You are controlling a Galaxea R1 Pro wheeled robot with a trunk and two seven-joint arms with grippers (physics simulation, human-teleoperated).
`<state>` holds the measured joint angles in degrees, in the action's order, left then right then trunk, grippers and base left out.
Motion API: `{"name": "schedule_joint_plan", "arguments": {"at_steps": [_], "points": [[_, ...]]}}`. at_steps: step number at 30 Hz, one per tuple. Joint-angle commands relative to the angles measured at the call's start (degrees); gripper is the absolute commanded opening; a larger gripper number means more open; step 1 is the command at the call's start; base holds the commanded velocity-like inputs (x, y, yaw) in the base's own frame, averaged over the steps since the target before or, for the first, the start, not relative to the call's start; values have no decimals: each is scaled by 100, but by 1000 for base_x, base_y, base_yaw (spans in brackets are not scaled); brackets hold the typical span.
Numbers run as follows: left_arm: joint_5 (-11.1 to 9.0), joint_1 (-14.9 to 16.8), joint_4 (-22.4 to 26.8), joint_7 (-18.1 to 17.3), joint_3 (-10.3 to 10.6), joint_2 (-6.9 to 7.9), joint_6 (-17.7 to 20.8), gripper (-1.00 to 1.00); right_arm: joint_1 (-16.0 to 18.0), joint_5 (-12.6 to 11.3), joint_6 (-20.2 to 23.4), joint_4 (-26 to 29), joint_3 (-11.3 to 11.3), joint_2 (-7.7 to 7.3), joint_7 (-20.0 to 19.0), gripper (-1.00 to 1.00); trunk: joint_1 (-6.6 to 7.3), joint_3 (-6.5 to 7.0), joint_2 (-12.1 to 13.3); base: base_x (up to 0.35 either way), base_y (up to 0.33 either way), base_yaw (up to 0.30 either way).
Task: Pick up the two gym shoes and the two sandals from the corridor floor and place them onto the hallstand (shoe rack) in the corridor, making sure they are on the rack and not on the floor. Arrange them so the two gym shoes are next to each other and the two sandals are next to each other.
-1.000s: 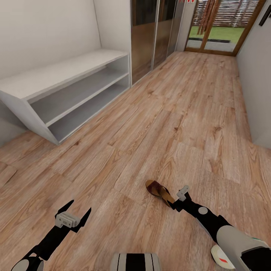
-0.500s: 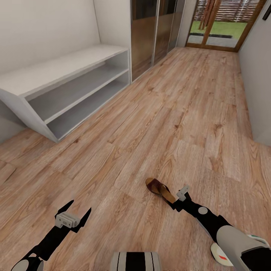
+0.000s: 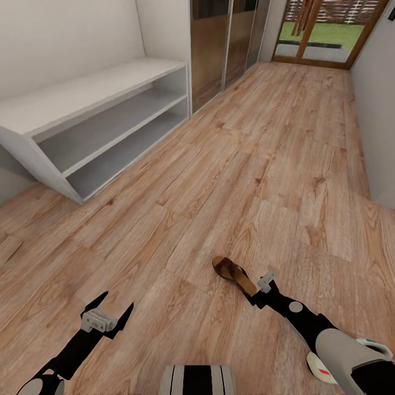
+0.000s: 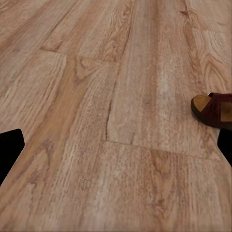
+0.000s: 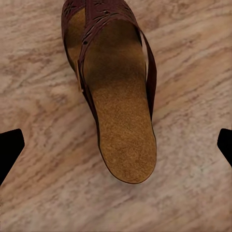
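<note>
- Corridor floor [image 3: 263, 164] of light wood planks runs to glazed doors [image 3: 323, 30] at the far end; mirrored wardrobe doors [image 3: 225, 44] on the left wall.
- Right gripper [image 3: 262, 291] low over the floor, arm stretched forward from lower right, fingers spread apart, nothing clamped.
- Sandal [image 3: 233, 273] lies flat on the floor just ahead of the right gripper; heel end toward it, between the finger tips in the right wrist view [image 5: 113, 96], not touching them.
- Left gripper [image 3: 109, 312] hovers over bare planks, fingers apart, holding nothing; sandal toe off to its right, cut off at frame edge [image 4: 212, 110].
- Hallstand [image 3: 93, 104], light grey, against the left wall, well ahead of the left gripper; both shelves look bare, near end cut off.
- White-and-red shape [image 3: 321, 370] partly hidden under right forearm, can't tell what.
</note>
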<state>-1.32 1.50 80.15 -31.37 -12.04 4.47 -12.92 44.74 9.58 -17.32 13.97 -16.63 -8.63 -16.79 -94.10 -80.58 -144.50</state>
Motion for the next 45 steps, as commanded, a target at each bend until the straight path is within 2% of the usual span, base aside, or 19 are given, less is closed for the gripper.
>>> {"name": "schedule_joint_plan", "arguments": {"at_steps": [1,11,27,45], "points": [[0,0,0,0,0,0,0,100,0,0,0,0,0,0,0,100,0,-9,0,0,0,0],[0,0,1,0,0,-5,0,100,5,1,-23,3,1,-10,0,100,0,-64,0,0,0,0],[0,0,-4,-1,0,0,0,100,10,24,-178,8,0,-87,-13,100,0,-77,0,0,0,0],[7,0,-8,-1,7,-7,-3,100,11,88,-390,9,-81,-299,-55,100,0,-78,0,0,0,0]]}}
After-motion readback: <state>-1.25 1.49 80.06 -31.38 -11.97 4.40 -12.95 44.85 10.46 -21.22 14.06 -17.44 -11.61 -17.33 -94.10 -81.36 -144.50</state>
